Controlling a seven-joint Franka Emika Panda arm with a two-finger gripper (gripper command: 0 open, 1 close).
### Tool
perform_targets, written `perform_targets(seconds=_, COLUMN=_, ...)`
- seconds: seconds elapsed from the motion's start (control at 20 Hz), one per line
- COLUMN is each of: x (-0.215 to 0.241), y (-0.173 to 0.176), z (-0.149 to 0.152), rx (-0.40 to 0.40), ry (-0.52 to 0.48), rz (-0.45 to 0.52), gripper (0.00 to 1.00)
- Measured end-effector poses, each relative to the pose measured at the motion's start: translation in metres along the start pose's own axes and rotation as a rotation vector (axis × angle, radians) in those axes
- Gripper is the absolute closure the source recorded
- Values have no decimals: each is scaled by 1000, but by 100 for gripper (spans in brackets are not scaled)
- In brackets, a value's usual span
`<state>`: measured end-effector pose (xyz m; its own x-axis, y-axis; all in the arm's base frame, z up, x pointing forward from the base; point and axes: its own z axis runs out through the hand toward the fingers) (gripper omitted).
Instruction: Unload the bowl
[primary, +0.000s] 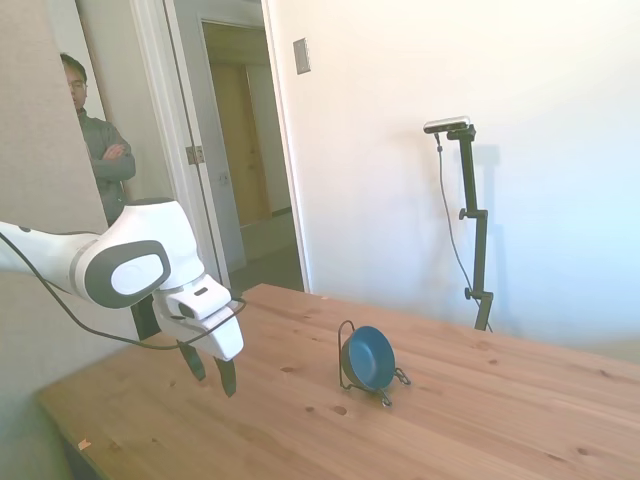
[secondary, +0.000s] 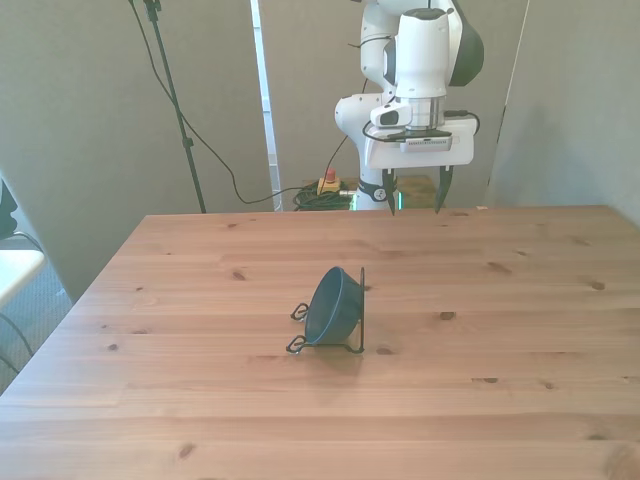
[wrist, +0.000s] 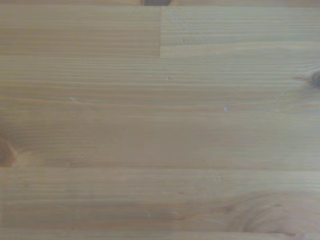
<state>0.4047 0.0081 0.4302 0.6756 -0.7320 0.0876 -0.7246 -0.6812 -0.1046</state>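
The dark teal-blue bowl (primary: 368, 357) (secondary: 331, 305) stands on its edge, leaning in a thin black wire stand (primary: 346, 362) (secondary: 359, 312) near the middle of the wooden table (primary: 480, 420) (secondary: 200, 400). My gripper (primary: 209, 371) (secondary: 412, 196) hangs open above the table's far side in the front view, well away from the bowl, with nothing between its fingers. The wrist view shows only bare wood planks (wrist: 160, 120).
A person (primary: 103, 150) with folded arms stands in the doorway behind the arm in the side view. Cables and a small red-and-yellow device (secondary: 328, 186) lie on a wooden surface behind the table in the front view.
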Motion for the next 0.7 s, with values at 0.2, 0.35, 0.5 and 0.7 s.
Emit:
perform_targets(seconds=0.2, x=1, y=0, z=1, rx=-2, ry=-3, rz=1, gripper=0)
perform_targets(seconds=0.35, x=1, y=0, z=1, rx=-2, ry=-3, rz=1, gripper=0)
perform_targets(seconds=0.5, x=3, y=-1, z=-1, rx=3, ry=0, rz=4, gripper=0)
perform_targets(seconds=0.7, x=14, y=-2, z=-10, rx=20, ry=8, rz=20, gripper=0)
